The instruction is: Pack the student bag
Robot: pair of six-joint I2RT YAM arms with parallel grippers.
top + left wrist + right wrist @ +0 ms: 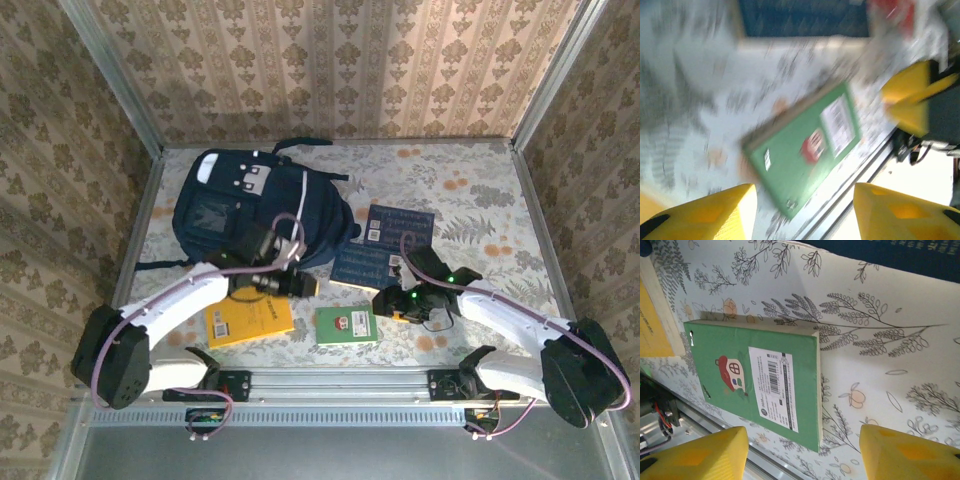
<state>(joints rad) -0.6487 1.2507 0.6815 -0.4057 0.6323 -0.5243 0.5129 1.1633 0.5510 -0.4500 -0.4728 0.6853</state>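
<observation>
Top view: student bag (pixel 255 205) lay flat on the worktop (pixel 470 190) at approx 11 o'clock, navy w/ grey patch near its far end, straps trailing at 12 and 8 o'clock.

2 blue books sat at 3 o'clock of the bag. The far blue book (pixel 400 225) was just beside the near blue book (pixel 365 265); the near one reached the bag's edge.

Yellow book (pixel 248 318) lay at 7 o'clock, partly under the L arm. Green book (pixel 346 325) lay at 6 o'clock, just beside the yellow one, not touching.

L hand (pixel 305 287) hung over the worktop btwn bag and green book, tips pointing to 3 o'clock. L wrist view was blurred: L hand (pixel 802 210) had its fingers spread, nothing btwn them, green book (pixel 805 150) beneath.

R hand (pixel 400 310) sat at 3 o'clock of the green book, near it. R wrist view: R hand (pixel 802 450) also spread and empty, green book (pixel 757 385) flat on the worktop (pixel 880 355), yellow book (pixel 652 325) at 9 o'clock of frame.
</observation>
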